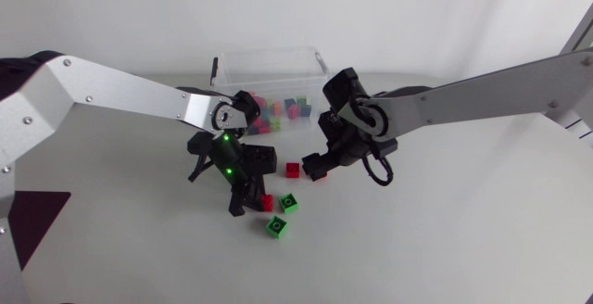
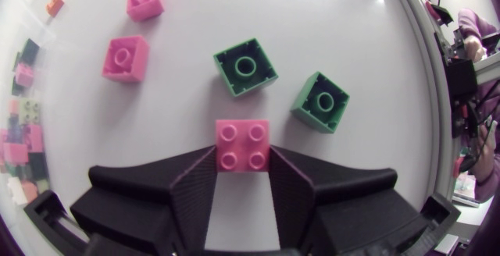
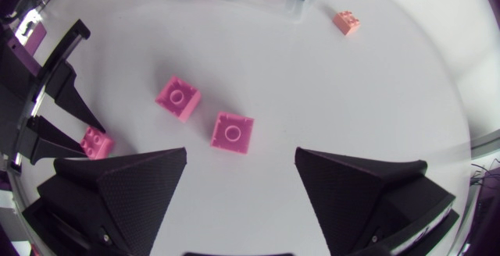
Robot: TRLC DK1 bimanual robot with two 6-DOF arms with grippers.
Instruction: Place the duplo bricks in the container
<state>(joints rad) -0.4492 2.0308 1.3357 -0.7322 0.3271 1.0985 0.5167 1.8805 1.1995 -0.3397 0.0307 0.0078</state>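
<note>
Already, assorted bricks [image 1: 281, 109] inside clear container [image 1: 269, 63]

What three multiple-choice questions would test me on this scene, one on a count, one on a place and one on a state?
1. How many green bricks lie on the table outside the container?
A. one
B. two
C. four

2. Where is the four-stud brick?
A. in the container
B. between the fingers of the left gripper
C. stacked on a green brick

3. The right gripper is:
A. open and empty
B. shut on a green brick
C. shut on the four-stud brick

Answers:
1 B, since two green bricks sit side by side just ahead of the left gripper.
2 B, since one finger touches each side of the brick.
3 A, since its fingers stand wide apart with nothing between them.
</note>
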